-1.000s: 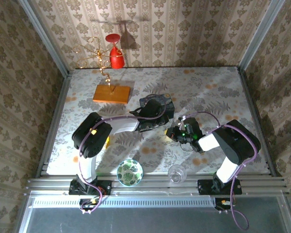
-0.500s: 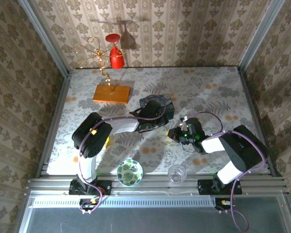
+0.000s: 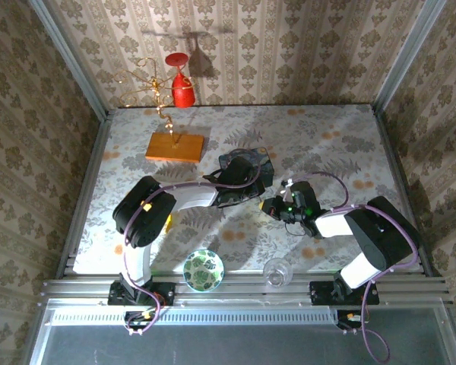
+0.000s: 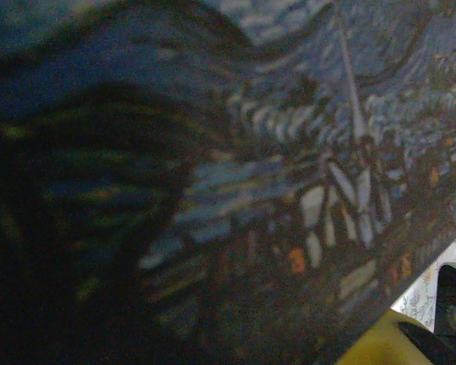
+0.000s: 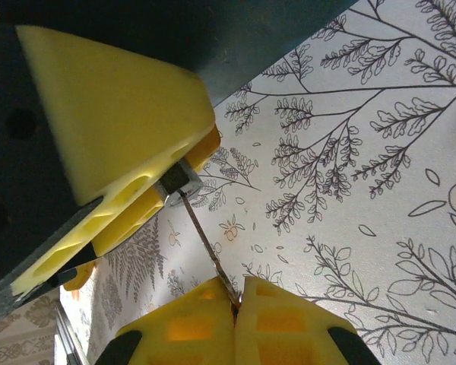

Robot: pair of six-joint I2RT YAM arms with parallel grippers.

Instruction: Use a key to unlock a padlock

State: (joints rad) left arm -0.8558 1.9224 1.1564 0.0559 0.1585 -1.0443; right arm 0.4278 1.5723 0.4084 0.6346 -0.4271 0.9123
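Black arms (image 3: 144, 214), purple cables (image 3: 188, 185), yellow claw pads (image 5: 289, 319).

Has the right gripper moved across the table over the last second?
No, not visibly. The right gripper stays in line beyond the glass in the top view; only that arm's elbow has shifted to the right.

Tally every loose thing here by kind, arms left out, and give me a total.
blue painted tin: 1
patterned bowl: 1
clear glass: 1
wire tree on a wooden base: 1
red vessel: 1
padlock: 1
key: 1
yellow thing by the left arm: 1
Total: 8
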